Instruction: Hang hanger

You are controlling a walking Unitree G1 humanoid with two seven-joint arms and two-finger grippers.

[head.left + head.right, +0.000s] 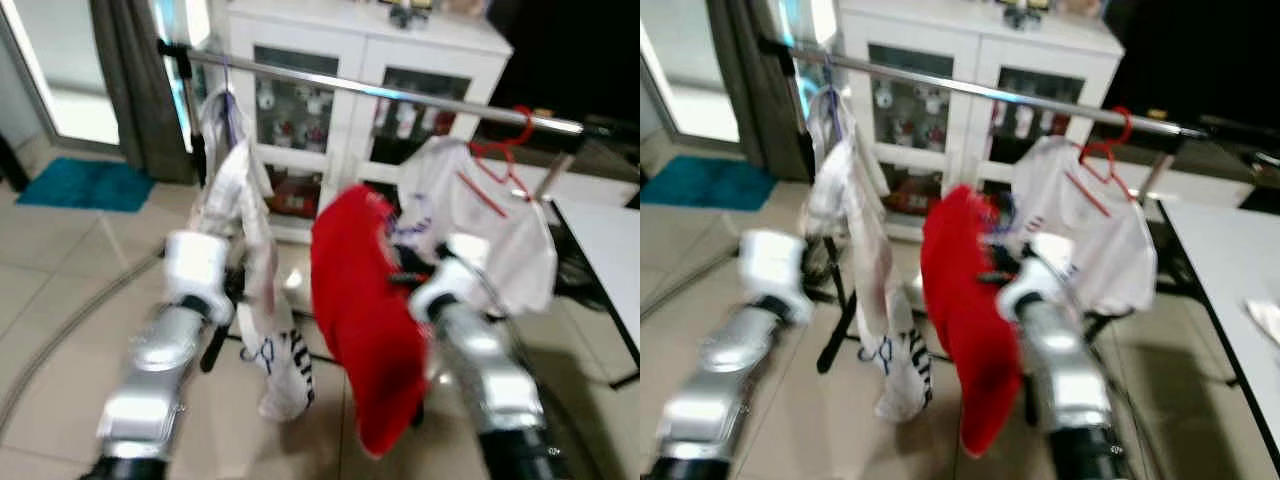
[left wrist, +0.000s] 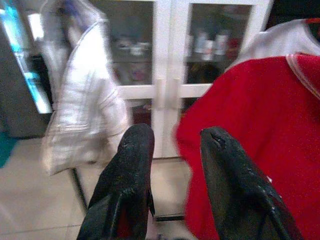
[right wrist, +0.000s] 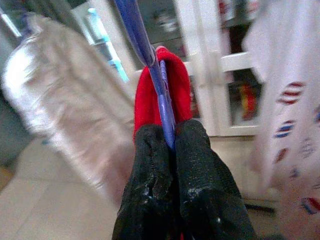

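Rail, chrome, runs from far left to right across the scene on a dark upright at its left end, in front of a white glass-door cabinet. On the rail: a white striped garment at the left end, a white patterned shirt on a red hanger toward the right. Bare stretch of rail between those two, above the red garment.

Right gripper has fingers pressed together, pinching a blue hanger by its thin bar. Red garment drapes over that hanger and hangs in the middle of the scene, below rail height, just left of the right arm. Hanger is not on the rail. Red cloth sits close to the white patterned shirt on its right and the white striped garment on its left; whether it touches either cannot be told through the blur.

Left gripper has fingers spread apart with a clear gap, holding nothing; it points toward the cabinet with the red garment just beside one finger and the striped garment on the other side. Left arm is raised near left, next to the striped garment's lower hem.

Right side: a white table edge runs close to the right arm, narrowing room there. Far left: grey curtain and a teal mat on the tiled floor. Open floor near left. Head views are motion-blurred.
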